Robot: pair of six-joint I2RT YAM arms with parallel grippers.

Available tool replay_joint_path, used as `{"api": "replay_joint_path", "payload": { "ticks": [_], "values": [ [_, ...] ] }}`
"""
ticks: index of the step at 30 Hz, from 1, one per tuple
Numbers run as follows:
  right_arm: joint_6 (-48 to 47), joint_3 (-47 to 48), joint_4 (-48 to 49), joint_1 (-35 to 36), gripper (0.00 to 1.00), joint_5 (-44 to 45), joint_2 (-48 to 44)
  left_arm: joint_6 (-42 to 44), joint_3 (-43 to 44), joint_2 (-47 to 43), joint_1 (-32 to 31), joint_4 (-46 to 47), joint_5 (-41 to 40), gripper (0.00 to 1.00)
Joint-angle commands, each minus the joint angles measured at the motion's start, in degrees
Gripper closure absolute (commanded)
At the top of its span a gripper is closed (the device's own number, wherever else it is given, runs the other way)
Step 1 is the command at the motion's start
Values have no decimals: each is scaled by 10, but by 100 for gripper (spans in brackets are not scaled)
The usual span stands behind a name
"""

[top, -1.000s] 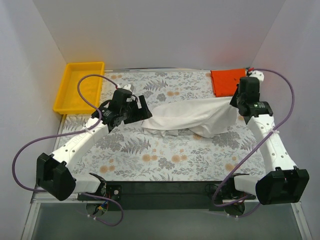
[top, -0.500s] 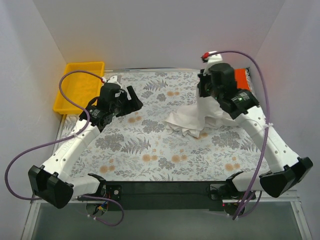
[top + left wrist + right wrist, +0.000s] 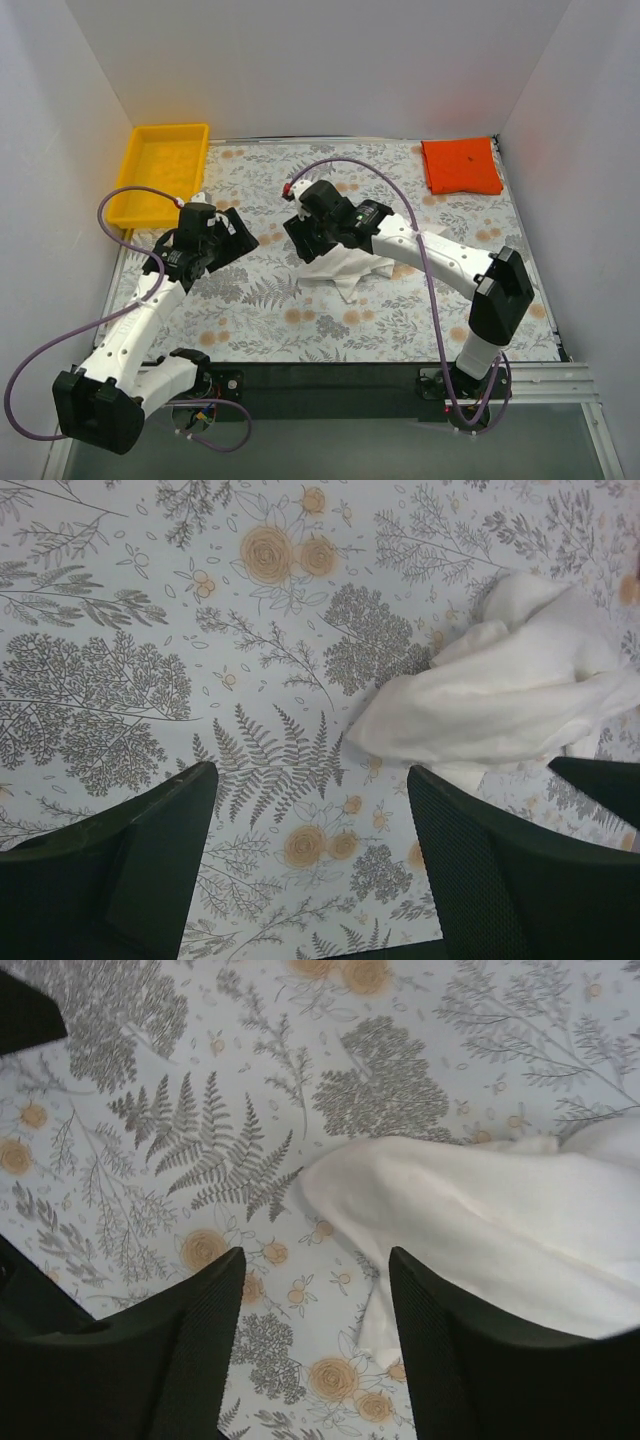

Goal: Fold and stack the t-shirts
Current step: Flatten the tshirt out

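White t-shirt (image 3: pixel 345 270) lies bunched in the middle of the worktop (image 3: pixel 400 325); the orange-red t-shirt (image 3: pixel 460 166) sits folded far right. Right jaws and left jaws both stand apart, empty. Pinching several crumpled layers together would probably drag a lump rather than spread it.

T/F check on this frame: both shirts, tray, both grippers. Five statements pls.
1. The white shirt lies bunched up mid-table. True.
2. The orange-red shirt is stacked on the white shirt. False: it lies folded at the far right corner, apart from the white one.
3. The left gripper is open and holds nothing. True.
4. The right gripper is shut on the orange-red shirt. False: its jaws stand open above the white shirt's edge.
5. The yellow tray holds a shirt. False: neither shirt is in it.
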Motion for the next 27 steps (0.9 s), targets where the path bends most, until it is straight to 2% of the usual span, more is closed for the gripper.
{"api": "replay_joint_path", "payload": {
  "ticks": [1,5,10,12,15,18,22,23,27],
  "values": [
    [-5,-1,4,-36,42,66,-63,5,-17,12,0,35,65,27],
    [16,-95,3,-139,39,78,-123,16,-22,75,-23,83,136,25],
    [53,-218,5,-260,35,97,-206,41,15,170,-132,110,108,23],
    [68,-275,13,-333,34,92,-233,47,25,211,-145,121,101,22],
    [103,-345,58,-428,32,44,-262,56,45,248,-164,128,87,22],
    [137,-407,142,-501,32,-61,-278,67,59,266,-177,132,77,22],
    [186,-457,249,-541,32,-149,-269,72,65,278,-183,130,74,22],
    [192,-459,262,-560,32,-158,-256,73,63,277,-184,130,72,22],
    [214,-462,311,-563,32,-179,-224,76,52,273,-187,129,66,22]
  ]
}}
